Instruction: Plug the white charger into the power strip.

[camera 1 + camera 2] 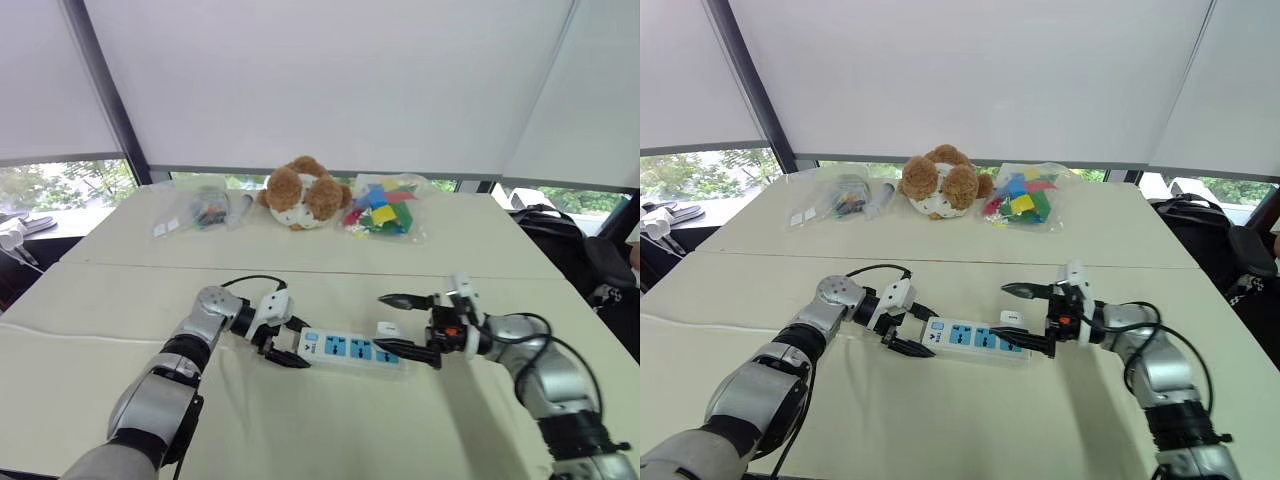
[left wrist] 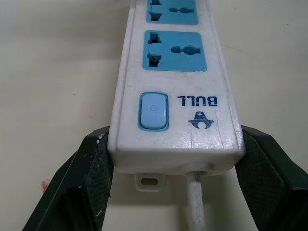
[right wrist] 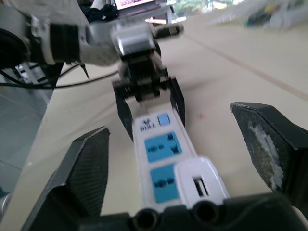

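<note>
1. My left gripper (image 1: pixel 287 343) is clamped on the switch end of the power strip (image 1: pixel 350 349), one pad against each side wall. My right gripper (image 1: pixel 405 325) is spread wide and holds nothing. Its fingers are in the air above the strip's other end, where the white charger (image 1: pixel 388 328) stands at the last socket.
2. If I close my right fingers off-centre, I could tip the charger sideways or knock it off the strip. It looks small and smooth, with little to grip.
3. If I press down at that far end, the strip may pivot or slide in my left pads. They pinch only the very end of slick plastic.
4. The cord (image 2: pixel 195 202) leaves the strip between my left fingers, so any tug on it could shift my hold.
5. The charger's prongs and the socket beneath it are hidden. I cannot tell whether it is fully seated, half in or merely resting there. In the right wrist view my gripper's base cuts off the strip's end.
</note>
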